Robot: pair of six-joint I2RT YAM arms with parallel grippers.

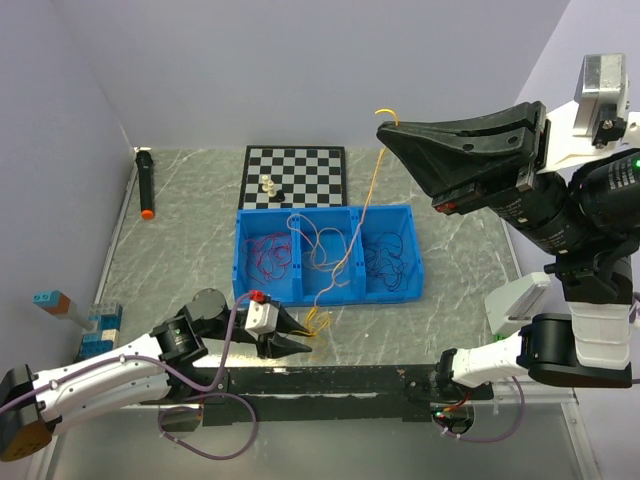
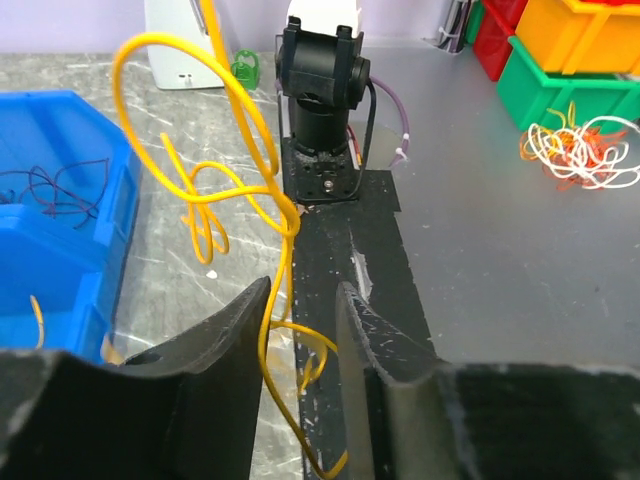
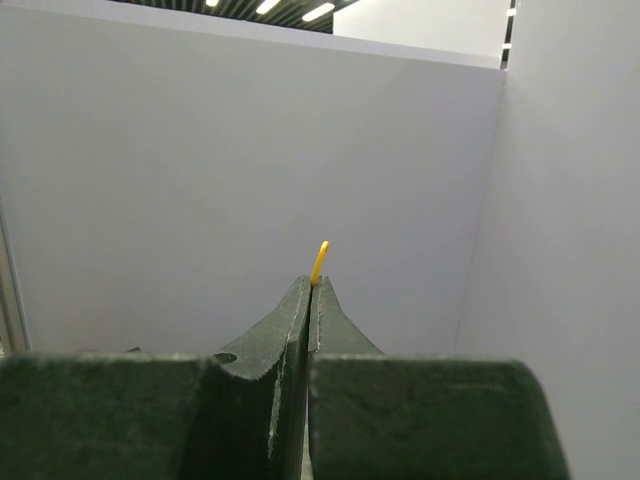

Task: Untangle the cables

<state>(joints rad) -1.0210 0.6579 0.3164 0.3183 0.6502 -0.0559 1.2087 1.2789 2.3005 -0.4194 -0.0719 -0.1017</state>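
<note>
We see the table open to the left and right of the blue bin, whose three compartments hold the cables. The raised right gripper pinches a yellow strand that crosses the bin's front rim. The left gripper has its jaws spread around that strand.

top: overhead | left wrist: low, shares bin | right wrist: facing wall, maybe

chessboard behind blue bin | black marker far left | toy blocks left edge
</note>
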